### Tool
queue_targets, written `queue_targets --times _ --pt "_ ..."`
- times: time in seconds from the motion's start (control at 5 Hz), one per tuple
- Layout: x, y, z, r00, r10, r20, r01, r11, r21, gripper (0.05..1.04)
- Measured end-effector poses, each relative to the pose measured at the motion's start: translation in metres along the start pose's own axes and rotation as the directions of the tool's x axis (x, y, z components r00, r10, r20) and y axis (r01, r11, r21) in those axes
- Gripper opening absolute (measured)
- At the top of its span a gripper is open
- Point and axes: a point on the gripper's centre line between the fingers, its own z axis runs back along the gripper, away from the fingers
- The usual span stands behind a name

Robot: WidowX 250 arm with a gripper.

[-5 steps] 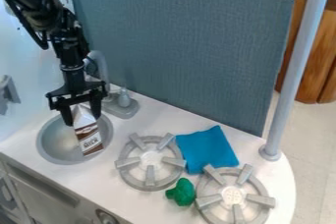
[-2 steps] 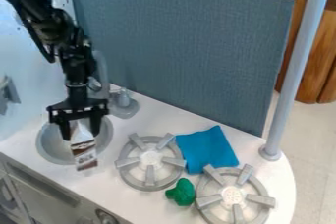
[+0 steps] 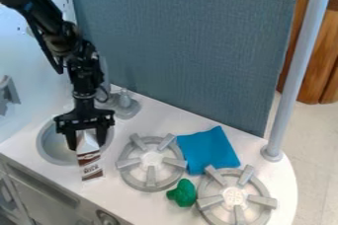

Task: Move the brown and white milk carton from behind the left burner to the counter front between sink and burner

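Note:
The gripper (image 3: 86,139) hangs over the right part of the round grey sink (image 3: 47,145), its two fingers closed around the top of a brown and white milk carton (image 3: 90,161). Held upright with a slight tilt, the carton has its lower end in front of the sink's front right rim. Whether its base touches the counter, I cannot tell.
Two grey burners stand to the right, one nearer (image 3: 151,164) and one at the front right (image 3: 235,197). Between them lie a blue cloth (image 3: 208,150) and a green toy vegetable (image 3: 182,193). Behind the sink is the faucet (image 3: 123,101); a grey pole (image 3: 298,71) rises at right.
Still holding the carton, the gripper has moved toward the counter's front and slightly right. The carton's lower end has gone from inside the sink to past its front rim.

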Motion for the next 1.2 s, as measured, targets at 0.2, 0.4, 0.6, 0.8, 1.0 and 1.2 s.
queue_targets --times 0.2,0.4,0.6,0.8,1.0,1.2 --pt "0.004 -0.006 0.0 1.0 0.002 0.01 -0.002 1.0 -0.005 0.887" --pt "-0.001 -0.008 0.001 1.0 0.011 -0.022 -0.011 1.0 -0.02 1.016" --pt "-0.007 -0.014 0.004 0.998 0.003 -0.068 -0.006 0.999 -0.05 1.01" --pt "0.0 -0.026 0.033 0.998 0.022 -0.065 -0.03 0.992 -0.121 1.01" --pt "0.007 -0.038 0.06 0.997 0.036 -0.069 -0.048 0.982 -0.184 1.01" --pt "0.007 -0.04 0.07 0.995 0.042 -0.088 -0.058 0.979 -0.196 1.01"
